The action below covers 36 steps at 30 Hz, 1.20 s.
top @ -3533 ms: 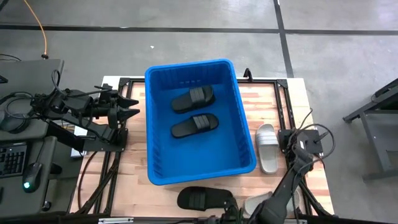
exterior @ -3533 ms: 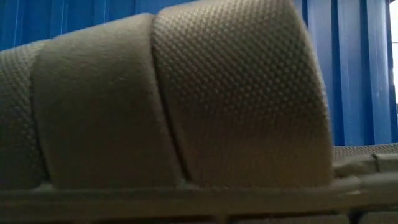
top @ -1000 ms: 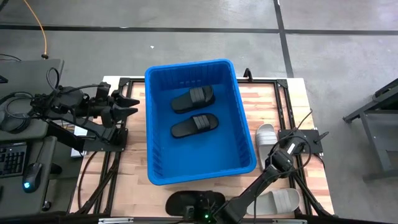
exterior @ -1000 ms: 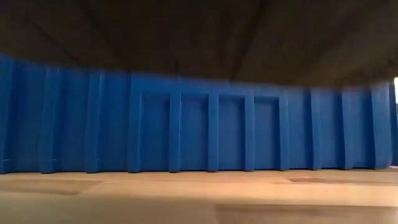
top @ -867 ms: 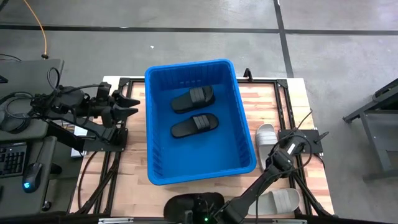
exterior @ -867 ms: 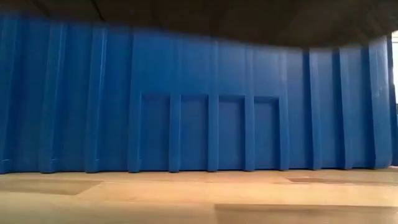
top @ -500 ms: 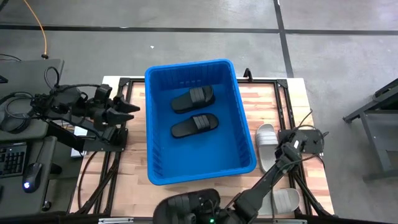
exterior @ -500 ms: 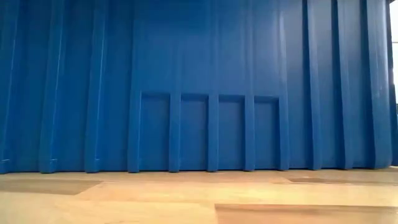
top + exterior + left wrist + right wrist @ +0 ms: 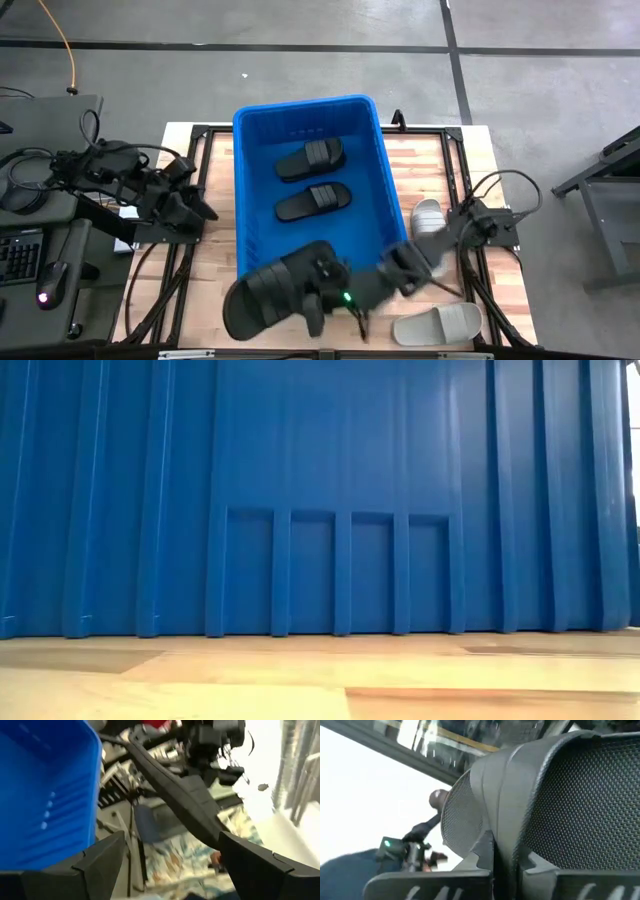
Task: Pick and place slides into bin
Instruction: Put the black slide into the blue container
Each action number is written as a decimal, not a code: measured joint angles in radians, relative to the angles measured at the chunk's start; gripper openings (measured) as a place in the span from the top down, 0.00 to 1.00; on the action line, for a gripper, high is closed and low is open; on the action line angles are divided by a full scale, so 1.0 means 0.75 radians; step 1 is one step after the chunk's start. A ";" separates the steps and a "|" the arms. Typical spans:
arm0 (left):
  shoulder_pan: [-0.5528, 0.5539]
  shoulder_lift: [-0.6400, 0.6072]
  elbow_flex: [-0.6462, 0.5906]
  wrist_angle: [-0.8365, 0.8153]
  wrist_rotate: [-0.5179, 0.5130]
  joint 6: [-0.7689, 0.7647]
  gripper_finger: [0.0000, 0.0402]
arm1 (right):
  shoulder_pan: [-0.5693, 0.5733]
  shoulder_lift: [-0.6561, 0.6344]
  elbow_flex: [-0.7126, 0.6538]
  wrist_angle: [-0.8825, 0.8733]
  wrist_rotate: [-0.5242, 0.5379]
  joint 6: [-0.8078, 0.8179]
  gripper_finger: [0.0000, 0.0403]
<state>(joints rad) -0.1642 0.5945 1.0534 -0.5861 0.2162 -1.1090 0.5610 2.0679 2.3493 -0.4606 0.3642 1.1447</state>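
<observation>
The right gripper [image 9: 318,290] is clamped on a black slide [image 9: 275,288] raised over the bin's [image 9: 245,180] 6 o'clock rim (long axis 8-to-2); the interior lies toward 12.

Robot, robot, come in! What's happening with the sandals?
Right gripper shut on black slide, lifted at bin corner. Left gripper open, waiting beside bin. Nothing blocking.

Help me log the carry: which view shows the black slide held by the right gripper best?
The high view: the whole black slide hangs over the bin rim. The right wrist view shows only its strap and textured inside; low and left wrist views miss it.
</observation>
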 joint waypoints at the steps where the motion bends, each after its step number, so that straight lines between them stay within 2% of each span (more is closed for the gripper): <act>1: 0.000 0.001 0.000 -0.002 0.022 -0.020 0.23 | -0.026 -0.002 -0.002 -0.019 -0.079 -0.007 1.00; 7: 0.000 0.031 0.000 0.000 0.037 -0.129 0.23 | -0.165 -0.025 -0.004 -0.007 -0.582 -0.061 1.00; 11: 0.001 0.072 -0.001 -0.010 0.038 -0.134 0.23 | -0.229 -0.026 -0.004 0.012 -0.863 -0.091 1.00; 16: 0.001 0.220 -0.003 0.020 0.065 -0.137 0.25 | -0.272 -0.026 -0.004 0.105 -1.139 -0.106 1.00; 20: 0.001 0.384 -0.004 0.159 0.132 -0.163 0.30 | -0.294 -0.027 0.008 0.182 -1.330 -0.067 1.00; 26: 0.001 0.604 -0.004 0.502 0.386 -0.322 0.39 | -0.311 -0.037 0.008 0.162 -1.491 -0.033 1.00; 36: 0.002 0.736 -0.003 0.761 0.383 -0.387 0.42 | -0.268 -0.037 0.008 0.132 -1.552 -0.036 1.00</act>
<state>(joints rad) -0.1627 1.1463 1.0512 -0.0150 0.5034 -1.3991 0.3597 2.0399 2.3550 -0.3618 -0.7999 1.1180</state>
